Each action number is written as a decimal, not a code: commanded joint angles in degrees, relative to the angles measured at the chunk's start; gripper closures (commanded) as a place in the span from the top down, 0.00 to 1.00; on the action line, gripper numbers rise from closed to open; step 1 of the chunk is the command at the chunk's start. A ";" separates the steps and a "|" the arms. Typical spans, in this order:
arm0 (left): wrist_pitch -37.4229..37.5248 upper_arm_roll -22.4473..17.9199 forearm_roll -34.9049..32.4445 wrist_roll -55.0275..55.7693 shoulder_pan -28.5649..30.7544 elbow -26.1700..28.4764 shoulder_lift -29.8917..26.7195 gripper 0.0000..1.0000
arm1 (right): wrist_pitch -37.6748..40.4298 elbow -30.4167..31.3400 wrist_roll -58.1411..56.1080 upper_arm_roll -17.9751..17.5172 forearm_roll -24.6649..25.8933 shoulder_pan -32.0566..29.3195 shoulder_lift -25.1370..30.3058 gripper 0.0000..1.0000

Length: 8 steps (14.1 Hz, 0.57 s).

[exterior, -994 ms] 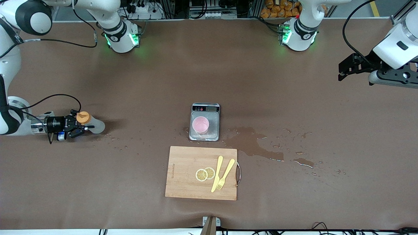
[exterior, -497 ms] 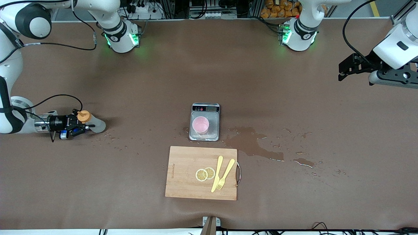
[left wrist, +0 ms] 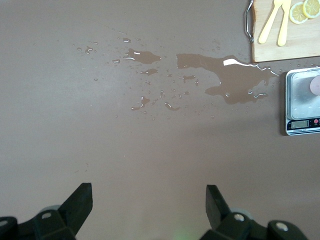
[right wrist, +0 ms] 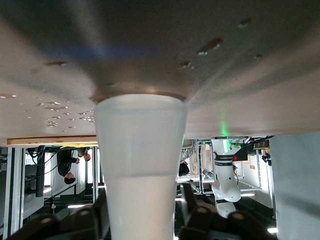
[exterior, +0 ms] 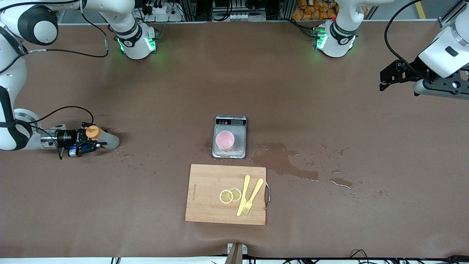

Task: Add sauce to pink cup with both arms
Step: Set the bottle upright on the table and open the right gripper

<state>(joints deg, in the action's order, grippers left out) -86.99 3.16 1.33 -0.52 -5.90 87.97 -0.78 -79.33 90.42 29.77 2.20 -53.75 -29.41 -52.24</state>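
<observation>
The sauce (exterior: 106, 140) is a whitish squeeze bottle with an orange cap, at the right arm's end of the table. In the right wrist view the sauce (right wrist: 140, 150) has its base on the table. My right gripper (exterior: 93, 141) is low at the bottle's upper part, its fingers either side of it. The right gripper (right wrist: 142, 200) is open, with a gap showing beside one finger (right wrist: 192, 200). The pink cup (exterior: 224, 140) stands on a small scale (exterior: 230, 151) mid-table. My left gripper (exterior: 384, 79) waits open and empty, high over the left arm's end; the left gripper (left wrist: 147, 200) holds nothing.
A wooden cutting board (exterior: 205, 198) with lemon slices (exterior: 230, 195), a yellow fork and a knife lies nearer the front camera than the scale. A puddle (exterior: 278, 159) and droplets spread from the scale toward the left arm's end. Small drops lie near the bottle.
The right gripper has sunk a little with the bottle, set its base on the table, and its fingers have parted from the bottle. The left arm has not moved.
</observation>
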 commanded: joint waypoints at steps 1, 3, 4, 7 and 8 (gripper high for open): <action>1.03 -0.08 0.61 -1.15 0.27 -0.87 0.25 1.00 | 0.40 -1.38 0.03 -0.61 0.31 -0.83 -0.05 0.83; 1.03 -0.08 0.61 -1.06 0.27 -0.87 0.25 1.00 | 0.67 -2.61 0.46 -0.61 0.40 -1.00 0.39 0.92; 1.03 -0.08 0.61 -1.06 0.27 -0.87 0.25 1.00 | 0.93 -4.10 1.51 -0.44 1.10 -1.00 0.56 1.00; 1.03 -0.08 0.70 -1.06 0.27 -0.87 0.17 1.00 | 1.45 -8.67 3.19 -0.17 4.00 -1.96 0.56 1.00; 1.03 -0.08 0.70 -1.06 0.36 -0.87 0.25 1.00 | 1.63 -9.90 3.10 -0.17 4.87 -2.84 0.56 1.00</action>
<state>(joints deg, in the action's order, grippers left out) -86.99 3.15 1.33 -0.52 -5.90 87.97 -0.75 -79.08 83.33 31.41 2.88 -51.13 -29.73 -51.92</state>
